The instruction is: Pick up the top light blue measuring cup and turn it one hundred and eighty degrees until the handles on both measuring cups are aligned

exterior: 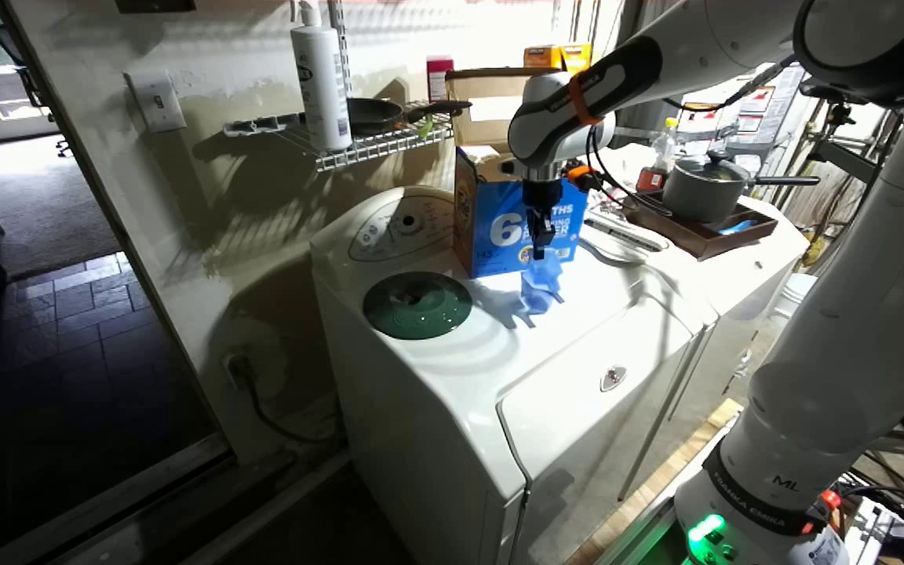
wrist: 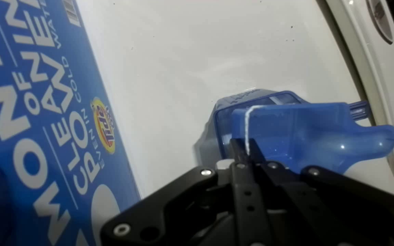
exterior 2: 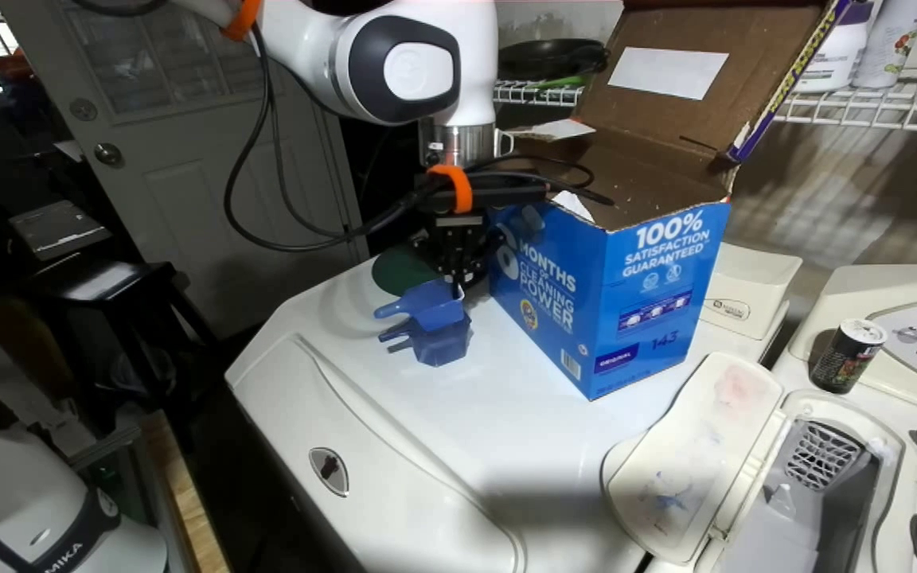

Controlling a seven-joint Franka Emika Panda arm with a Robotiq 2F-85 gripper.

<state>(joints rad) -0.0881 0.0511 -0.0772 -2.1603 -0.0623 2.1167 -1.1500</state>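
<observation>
The claw [wrist: 247, 147] grips the top blue measuring cup [wrist: 296, 131] by its wall

The claw's two fingers [wrist: 237, 152] stand close together, the thin wall of the top blue measuring cup pinched between their tips. In the wrist view a pale line along the cup's rim runs straight in between them, and the bowl lies just past and to the right of the fingertips. The hold is on the side opposite the upper handle [wrist: 376, 136], which points away from the claw.

In an exterior view the claw points downward and the cup hangs at its tips, above the lower measuring cup [exterior 2: 444, 346], which sits on the white tabletop [wrist: 183, 54]. Whether the two cups touch, I cannot tell. The lower handle [wrist: 359, 110] juts out to the same side as the upper one; in the wrist view they lie side by side, slightly offset.

A blue Tide box [exterior 2: 657, 310] with its lid raised stands just beside the claw and cups, and in an exterior view a round green disc [exterior: 428, 318] lies near them on the tabletop.
</observation>
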